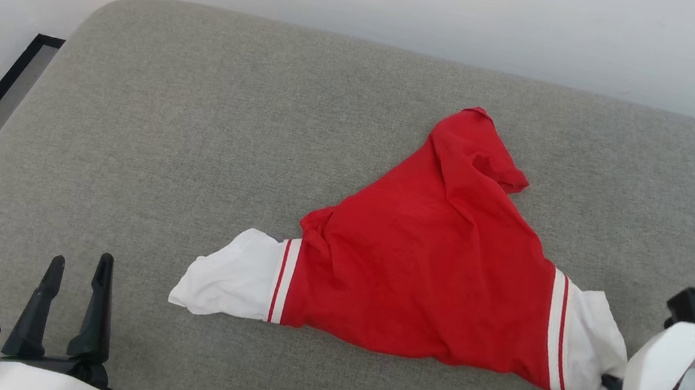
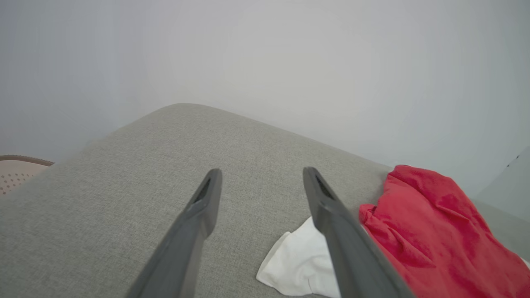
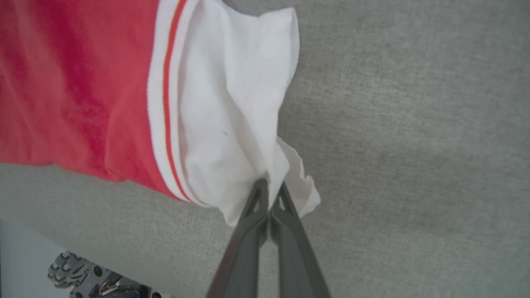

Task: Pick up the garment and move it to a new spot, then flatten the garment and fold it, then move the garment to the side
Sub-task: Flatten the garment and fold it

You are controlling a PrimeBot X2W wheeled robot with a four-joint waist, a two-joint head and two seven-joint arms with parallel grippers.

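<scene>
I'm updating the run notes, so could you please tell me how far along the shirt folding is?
Done: nothing clearly finished; the garment lies crumpled and unfolded on the grey cushion. In hand: the right gripper is shut on the edge of one white sleeve, while the left gripper hangs open, off the cloth. Left: flattening, folding and moving it aside.

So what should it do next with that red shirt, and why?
Probably bring the open left hand across to the free white sleeve and close on it. The right hand is shut on the other white sleeve, while the garment lies bunched on the grey cushion. Holding both sleeves would likely let it lift and spread the cloth evenly.
</scene>
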